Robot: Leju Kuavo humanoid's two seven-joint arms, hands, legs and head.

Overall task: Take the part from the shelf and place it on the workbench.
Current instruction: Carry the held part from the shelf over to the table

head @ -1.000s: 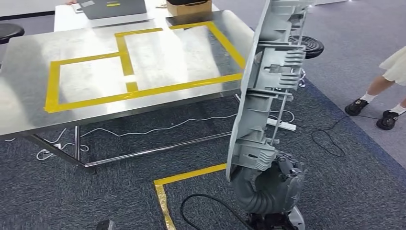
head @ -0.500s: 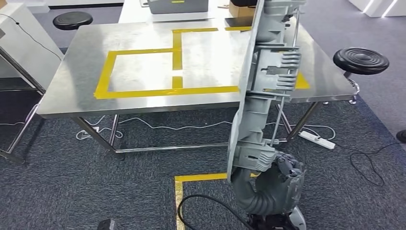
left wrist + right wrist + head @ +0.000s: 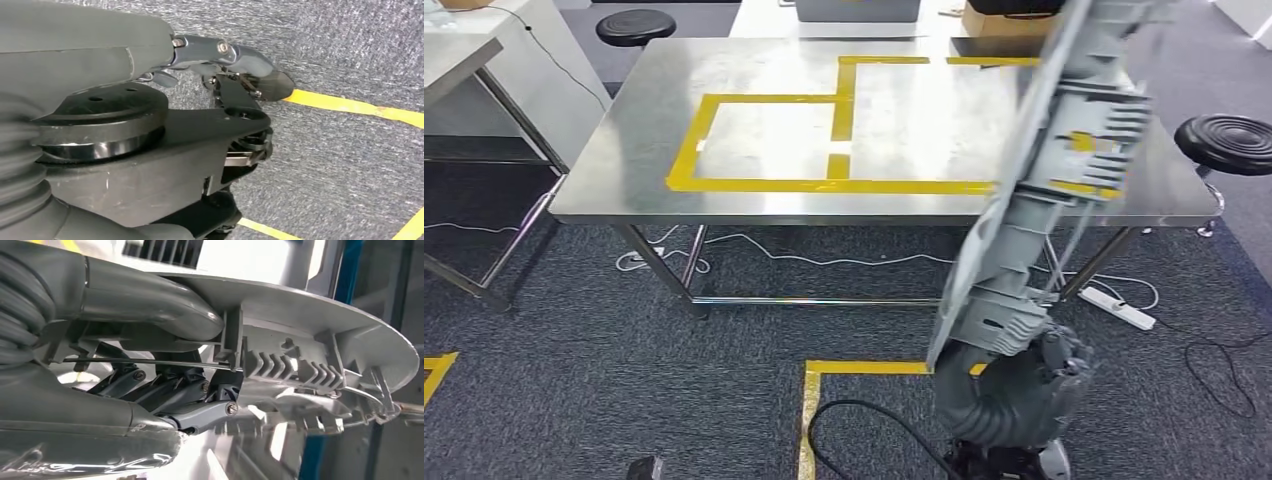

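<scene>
Grey ribbed plastic part [image 3: 1044,190], long, tilted, thin metal rod along it, gripped at base by right hand [image 3: 1014,385]; left hand [image 3: 235,100] empty.

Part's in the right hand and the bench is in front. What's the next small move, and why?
Probably step closer to the workbench. The right hand grips the grey part by its lower end, tilted up, above the carpet short of the bench edge; the yellow-taped outline lies farther in.
</scene>
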